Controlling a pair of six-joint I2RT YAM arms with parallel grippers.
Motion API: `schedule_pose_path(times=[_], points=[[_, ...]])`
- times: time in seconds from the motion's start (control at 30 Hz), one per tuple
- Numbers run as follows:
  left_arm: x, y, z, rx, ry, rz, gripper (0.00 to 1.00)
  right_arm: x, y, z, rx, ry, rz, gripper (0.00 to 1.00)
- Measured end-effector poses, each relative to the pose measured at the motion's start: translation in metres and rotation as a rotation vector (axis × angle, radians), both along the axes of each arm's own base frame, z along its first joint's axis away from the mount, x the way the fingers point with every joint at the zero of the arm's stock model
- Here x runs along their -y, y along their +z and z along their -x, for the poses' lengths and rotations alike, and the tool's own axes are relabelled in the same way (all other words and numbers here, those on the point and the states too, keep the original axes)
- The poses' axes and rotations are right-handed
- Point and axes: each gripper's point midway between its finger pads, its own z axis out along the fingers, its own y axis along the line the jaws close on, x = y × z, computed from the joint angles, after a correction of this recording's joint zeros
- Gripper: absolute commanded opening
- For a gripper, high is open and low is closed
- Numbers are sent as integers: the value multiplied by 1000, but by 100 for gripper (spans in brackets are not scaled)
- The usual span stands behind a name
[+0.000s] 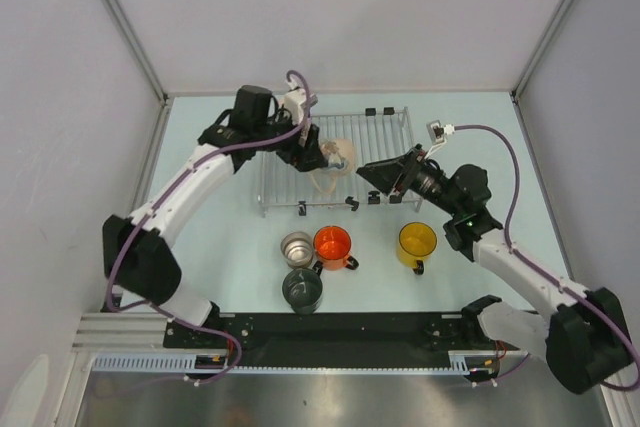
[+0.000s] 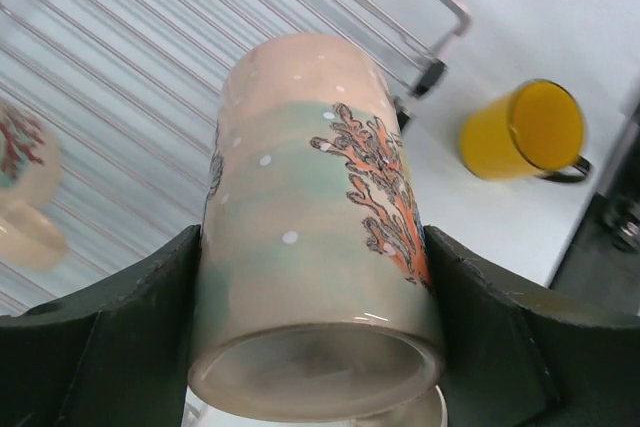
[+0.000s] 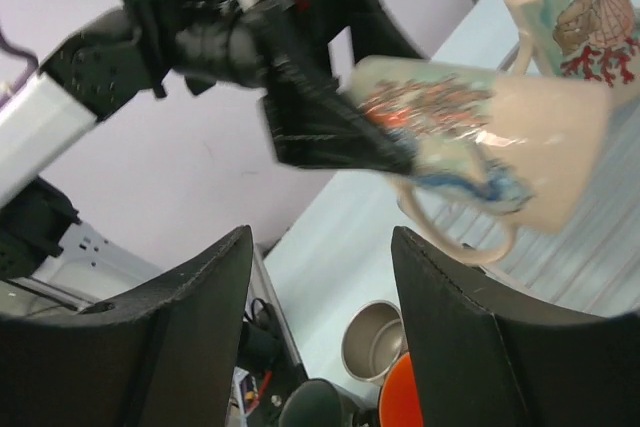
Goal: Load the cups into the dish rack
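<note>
While tight in left pincer (image 2: 315, 287) — cream mug (image 2: 310, 197) lengthwise toward dish rack (image 2: 120, 67) — right pincer (image 3: 320, 237) apart.

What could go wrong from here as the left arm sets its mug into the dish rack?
1. The coral-print mug is tilted and pinched across its glazed wall by the left fingers; it could slip before reaching the dish rack.
2. The shell-print mug sits in the rack close by; the held mug or its handle might knock it.
3. The right gripper, open and empty, hovers near the rack; the arms may clash.
</note>
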Motion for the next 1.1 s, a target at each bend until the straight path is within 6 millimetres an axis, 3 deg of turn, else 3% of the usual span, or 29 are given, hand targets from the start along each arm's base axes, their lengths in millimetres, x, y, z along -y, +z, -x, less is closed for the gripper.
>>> schedule_pose_path(times=[0.13, 0.47, 0.77, 0.9, 0.97, 1.0, 1.1], points=[[21, -14, -39, 26, 43, -107, 0, 1, 6, 12, 48, -47, 89, 63], [60, -45, -103, 59, 78, -303, 0, 15, -39, 15, -23, -141, 288, 63], [75, -82, -137, 54, 94, -406, 0, 15, -54, 18, -21, -143, 363, 63], [74, -77, -144, 81, 111, -416, 0, 14, -60, 18, -24, -140, 379, 63], [73, -81, -147, 83, 119, -427, 25, 15, -63, 18, -27, -139, 385, 63], [74, -81, -148, 85, 120, -424, 61, 15, -66, 19, -30, -138, 389, 63], [74, -81, -151, 92, 128, -429, 100, 14, -74, 19, -42, -133, 403, 63]])
